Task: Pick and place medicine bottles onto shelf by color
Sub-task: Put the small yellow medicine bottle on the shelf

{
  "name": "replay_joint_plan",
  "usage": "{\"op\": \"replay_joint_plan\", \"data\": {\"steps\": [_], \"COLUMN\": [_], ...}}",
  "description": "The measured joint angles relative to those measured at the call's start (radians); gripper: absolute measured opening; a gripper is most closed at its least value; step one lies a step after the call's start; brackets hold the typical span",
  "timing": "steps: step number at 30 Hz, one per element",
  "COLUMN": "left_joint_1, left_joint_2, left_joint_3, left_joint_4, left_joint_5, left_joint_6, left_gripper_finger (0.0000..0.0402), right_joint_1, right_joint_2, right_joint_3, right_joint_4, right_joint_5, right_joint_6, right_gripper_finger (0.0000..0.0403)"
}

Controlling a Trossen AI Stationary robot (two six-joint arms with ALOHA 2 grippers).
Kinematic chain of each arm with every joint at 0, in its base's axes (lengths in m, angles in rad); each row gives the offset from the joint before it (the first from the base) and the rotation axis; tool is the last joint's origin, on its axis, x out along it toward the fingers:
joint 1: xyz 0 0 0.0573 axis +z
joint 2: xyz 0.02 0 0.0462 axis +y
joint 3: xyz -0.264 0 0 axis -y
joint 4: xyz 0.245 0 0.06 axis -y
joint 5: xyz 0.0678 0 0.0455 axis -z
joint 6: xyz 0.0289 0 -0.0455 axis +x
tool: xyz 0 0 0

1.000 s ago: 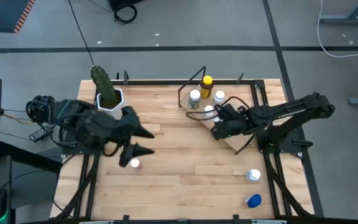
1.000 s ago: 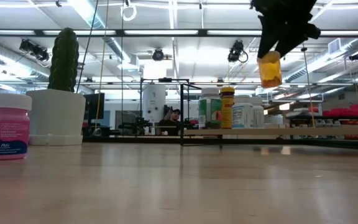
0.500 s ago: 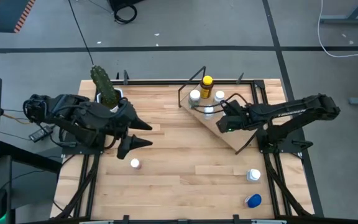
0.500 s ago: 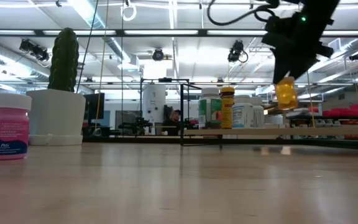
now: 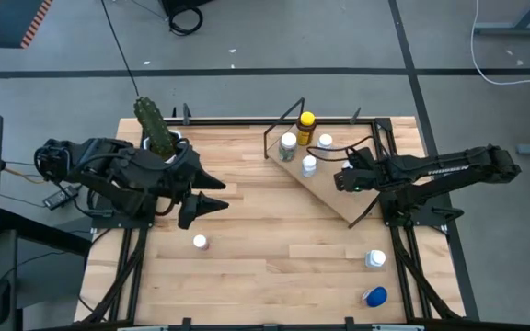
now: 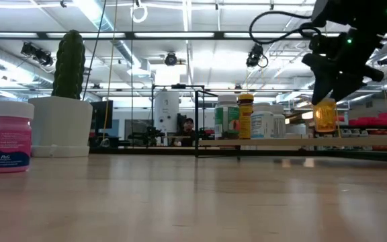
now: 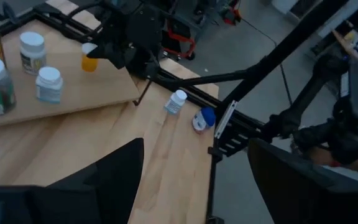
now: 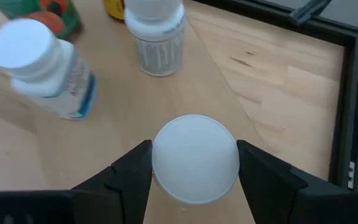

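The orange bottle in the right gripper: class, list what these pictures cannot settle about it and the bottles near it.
- Contact: in the low view the right gripper covers the orange bottle at its top, and its base seems level with the shelf; touching or hovering is unclear.
- Body: the right wrist view shows only its white cap.
- Labels: the pink bottle and shelf bottles have print too small to read.

held bottle (image 6: 325,115): amber, white cap
pink bottle (image 6: 9,136): pink w/ blue band, white cap
cactus (image 6: 69,65): green; pot (image 6: 62,126): white
shelf (image 5: 331,191): lt wood, blk frame
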Motion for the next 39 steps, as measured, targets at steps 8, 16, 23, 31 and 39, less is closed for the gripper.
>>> {"op": "replay_joint_plan", "data": {"steps": [8,16,23,31,39], "left_joint_1": [0.000,0.000,0.000,0.000,0.000], "left_joint_2": [0.002,0.002,0.002,0.002,0.002], "left_joint_3": [0.000,0.000,0.000,0.000,0.000], "left_joint_4": [-0.001,0.000,0.000,0.000,-0.014], "left_joint_5": [-0.037,-0.040,-0.043,-0.044,-0.043], "left_joint_6": [-0.114,-0.157,-0.162,-0.162,-0.168], "left_gripper_finger": [0.0293,0.0293,0.0293,0.0293,0.0293], "right_joint_1": [-0.070,-0.145,-0.201,-0.227,-0.227], "right_joint_2": [-0.006,-0.006,-0.001,-0.002,-0.002], "right_joint_3": [-0.074,-0.105,-0.113,-0.113,-0.112], "right_joint_4": [0.186,0.242,0.282,0.281,0.294], "right_joint_5": [-0.010,-0.017,-0.041,-0.043,-0.082], "right_joint_6": [-0.132,-0.223,-0.275,-0.269,-0.268], "right_gripper_finger": [0.0220,0.0220,0.0220,0.0233,0.0252]}}
